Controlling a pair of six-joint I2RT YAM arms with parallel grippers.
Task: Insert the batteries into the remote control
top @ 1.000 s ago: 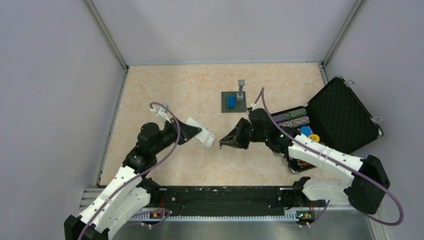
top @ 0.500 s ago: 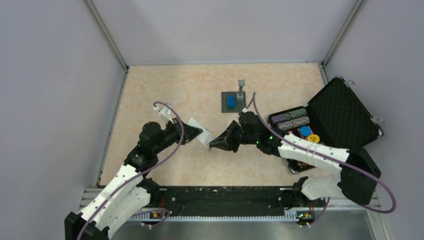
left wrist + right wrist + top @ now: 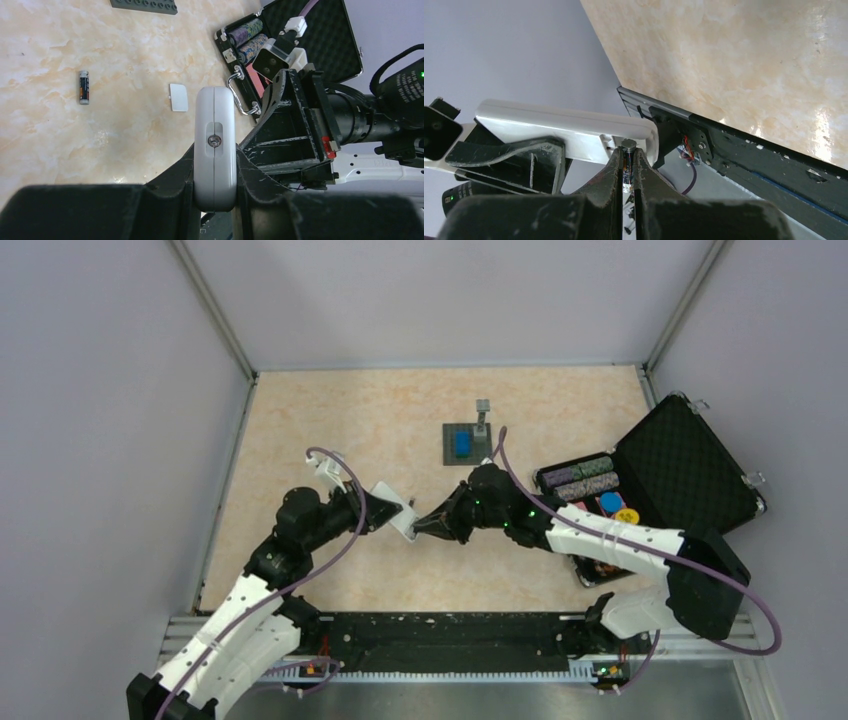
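Observation:
My left gripper (image 3: 378, 508) is shut on the white remote control (image 3: 398, 510), holding it above the table. In the left wrist view the remote control (image 3: 215, 125) stands on edge between the two fingers of that left gripper (image 3: 215, 167). My right gripper (image 3: 422, 525) is shut on one battery (image 3: 628, 146), whose metal end touches the open end of the remote control (image 3: 564, 125). The right gripper (image 3: 628, 159) pinches the dark cylinder lengthwise. A second battery (image 3: 84, 87) lies loose on the table.
A small white cover piece (image 3: 178, 97) lies on the table near the case handle. A grey plate with a blue block (image 3: 467, 443) sits behind. An open black case (image 3: 680, 475) with poker chips (image 3: 590, 480) stands at the right.
My right gripper has travelled left with the battery and now meets the remote's end. The left gripper has held the remote roughly in place.

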